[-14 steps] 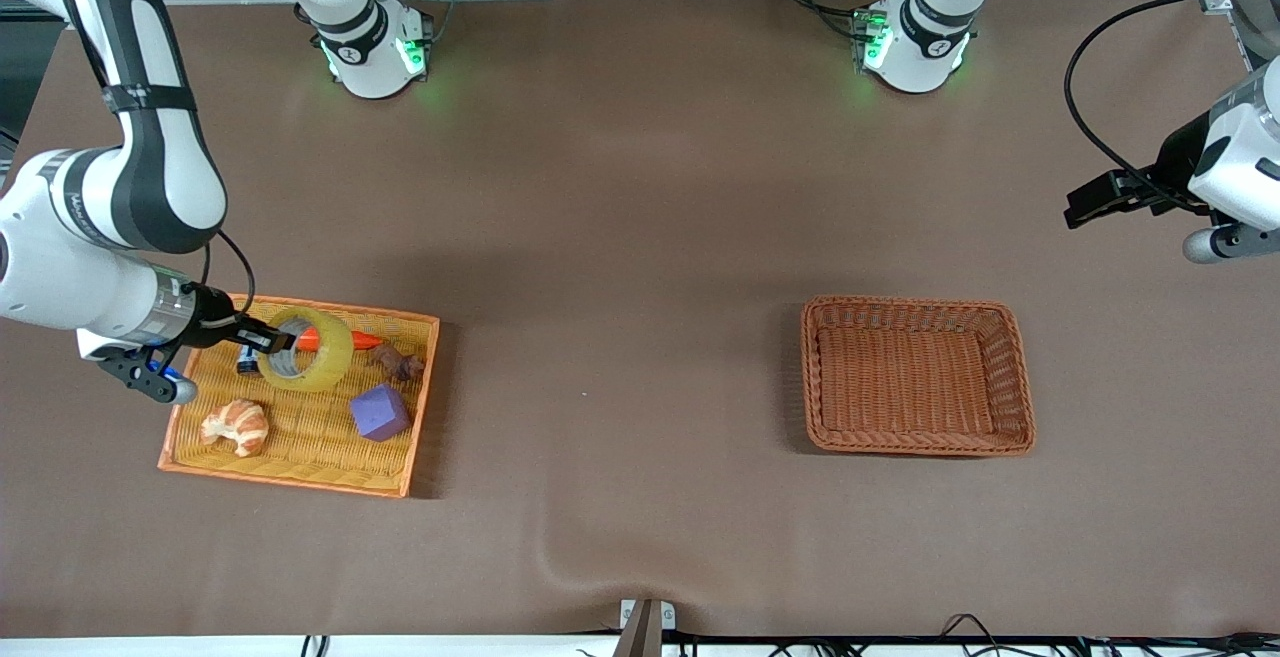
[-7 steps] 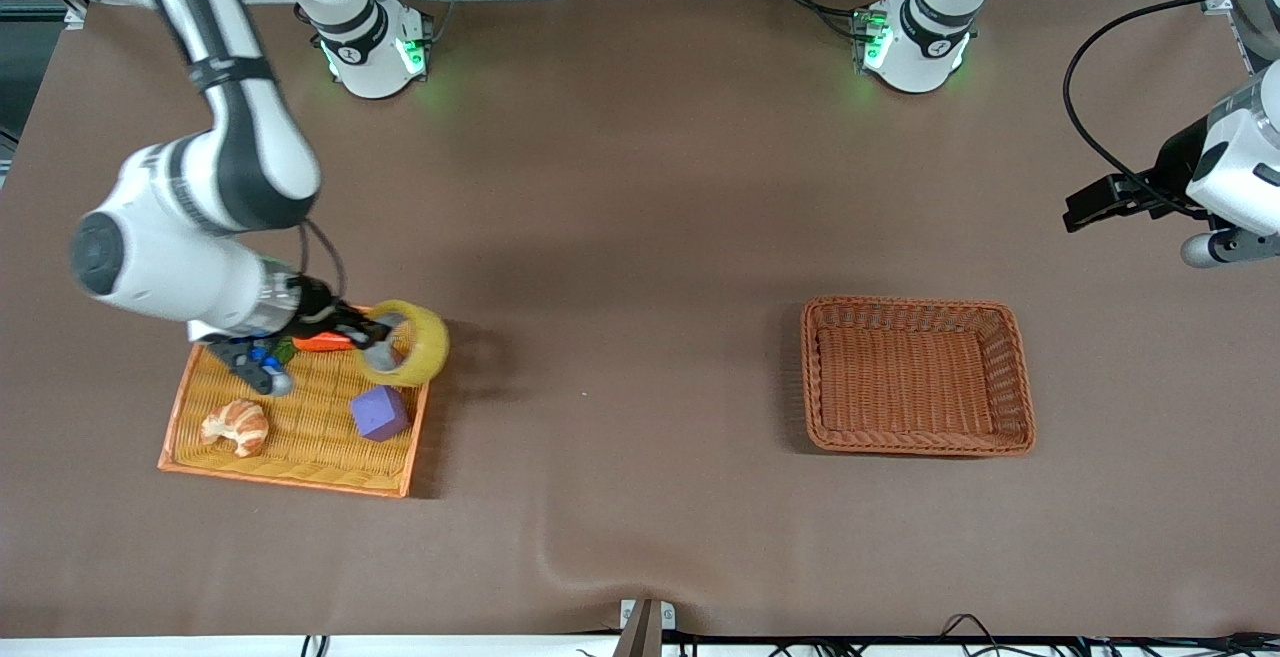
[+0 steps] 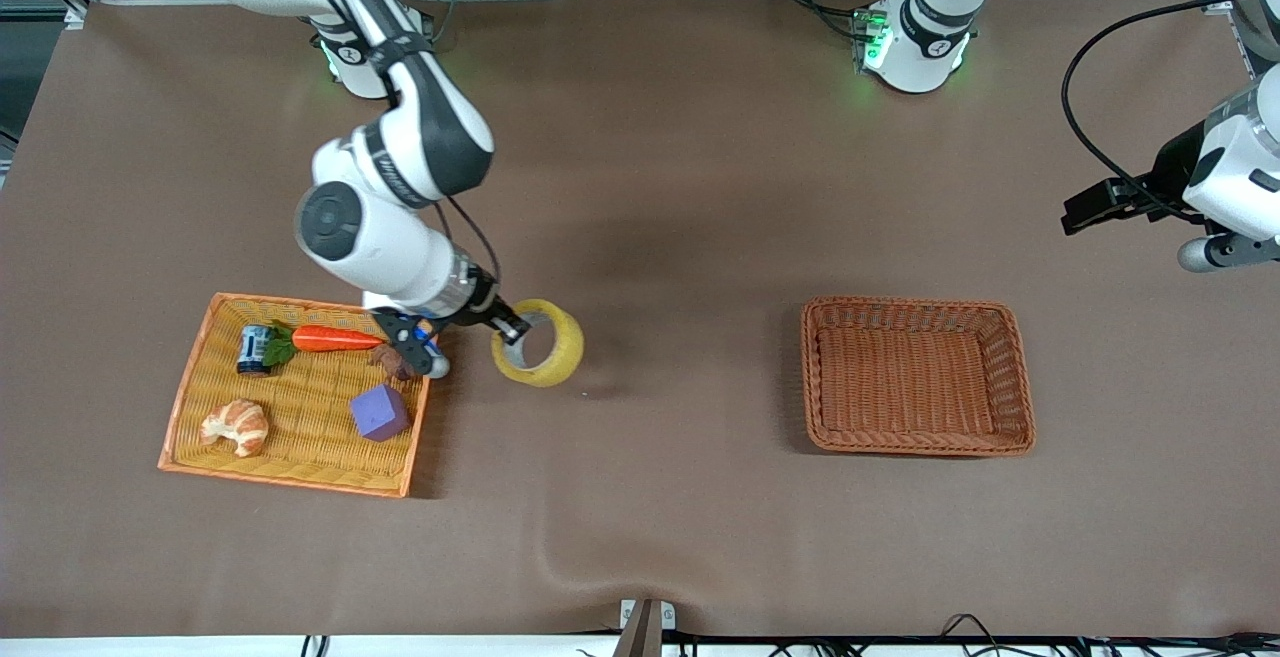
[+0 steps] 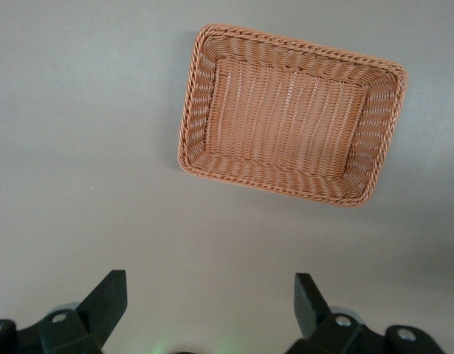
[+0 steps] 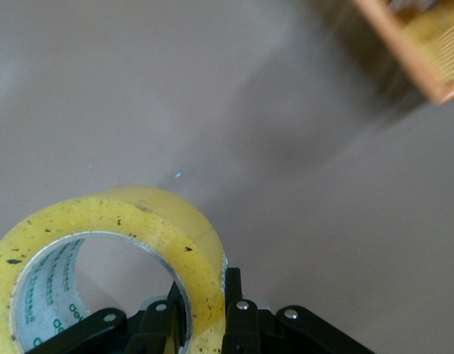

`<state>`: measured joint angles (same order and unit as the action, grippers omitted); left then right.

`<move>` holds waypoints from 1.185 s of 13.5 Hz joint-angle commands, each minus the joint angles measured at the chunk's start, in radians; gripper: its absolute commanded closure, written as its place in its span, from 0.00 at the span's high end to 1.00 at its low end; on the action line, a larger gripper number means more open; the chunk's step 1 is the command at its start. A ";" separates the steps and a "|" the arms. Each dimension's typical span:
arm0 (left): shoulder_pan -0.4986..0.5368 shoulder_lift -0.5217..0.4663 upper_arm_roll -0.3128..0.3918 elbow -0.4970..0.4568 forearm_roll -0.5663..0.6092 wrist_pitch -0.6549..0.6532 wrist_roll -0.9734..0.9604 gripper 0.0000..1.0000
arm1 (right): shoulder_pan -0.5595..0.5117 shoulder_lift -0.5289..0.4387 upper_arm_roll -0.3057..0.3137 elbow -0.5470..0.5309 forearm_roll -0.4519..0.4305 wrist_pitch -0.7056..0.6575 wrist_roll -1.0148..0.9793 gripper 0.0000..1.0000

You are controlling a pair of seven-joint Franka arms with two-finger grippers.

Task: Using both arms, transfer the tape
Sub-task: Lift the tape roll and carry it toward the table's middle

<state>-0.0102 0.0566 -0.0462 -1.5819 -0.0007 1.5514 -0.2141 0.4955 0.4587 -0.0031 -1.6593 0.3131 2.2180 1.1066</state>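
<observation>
Presently right pincer (image 3: 512, 331) clamped on the tape (image 3: 540, 345) rim, aloft over bare tabletop (image 3: 680, 187) beside orange tray (image 3: 185, 407), left pincer (image 4: 208, 310) spread wide, waiting above brown basket (image 4: 289, 118).
</observation>
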 commanded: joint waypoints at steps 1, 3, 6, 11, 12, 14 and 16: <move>0.006 -0.004 -0.001 -0.004 -0.002 0.012 0.024 1.00 | 0.119 0.128 -0.014 0.082 -0.061 0.113 0.082 0.00; 0.006 -0.003 -0.001 -0.004 -0.001 0.013 0.024 1.00 | 0.214 0.213 -0.034 0.114 -0.236 0.152 0.136 0.00; 0.006 -0.003 -0.003 -0.004 0.002 0.015 0.024 1.00 | 0.230 0.258 -0.035 0.136 -0.335 0.190 0.269 0.07; 0.004 0.002 -0.003 -0.004 0.002 0.015 0.025 1.00 | 0.267 0.317 -0.038 0.162 -0.348 0.278 0.323 1.00; 0.006 0.003 -0.003 -0.004 0.002 0.015 0.024 1.00 | 0.267 0.314 -0.038 0.162 -0.367 0.278 0.323 1.00; 0.004 0.003 -0.003 -0.004 0.002 0.015 0.024 1.00 | 0.258 0.298 -0.040 0.164 -0.381 0.267 0.317 1.00; 0.004 0.005 -0.003 -0.003 0.002 0.016 0.025 1.00 | 0.226 0.267 -0.044 0.170 -0.378 0.252 0.306 1.00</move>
<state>-0.0101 0.0626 -0.0467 -1.5824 -0.0007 1.5566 -0.2140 0.7458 0.7539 -0.0405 -1.5027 -0.0355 2.4889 1.3879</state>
